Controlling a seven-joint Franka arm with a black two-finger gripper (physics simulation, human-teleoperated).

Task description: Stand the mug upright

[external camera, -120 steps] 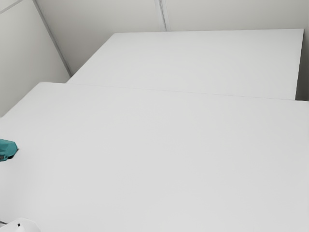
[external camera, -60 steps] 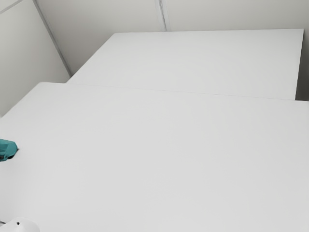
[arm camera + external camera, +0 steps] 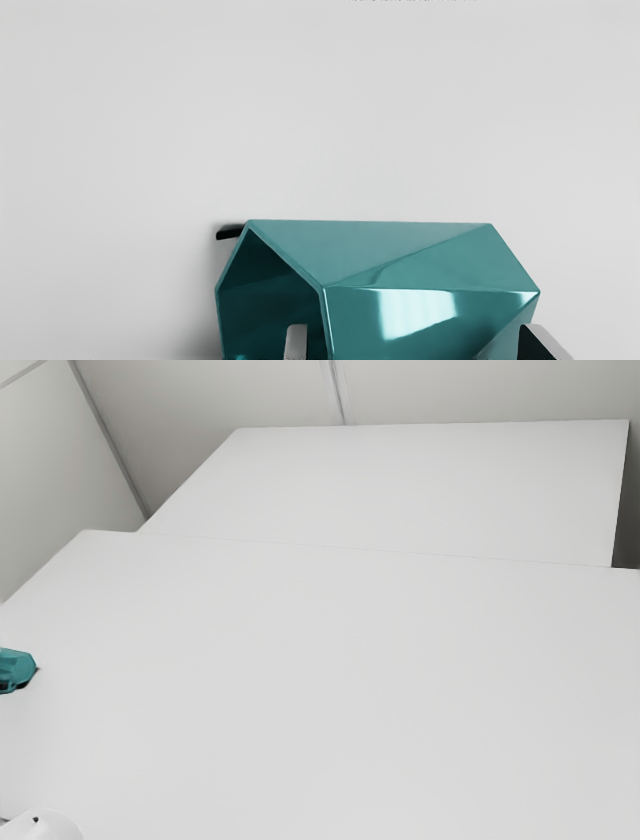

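Near the exterior view's left edge, we had the teal mug (image 3: 16, 670) on its side on the table (image 3: 330, 690). By its open mouth stood one finger of our claw (image 3: 414, 331); the other stood by its base. The claw was wide, gripping nothing, its opening roughly along the mug's long axis. Righting it, we judged, hinged on that alignment.

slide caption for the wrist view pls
A teal faceted mug lies on its side by the open pincer, one fingertip seen against its mouth, the other near its base.
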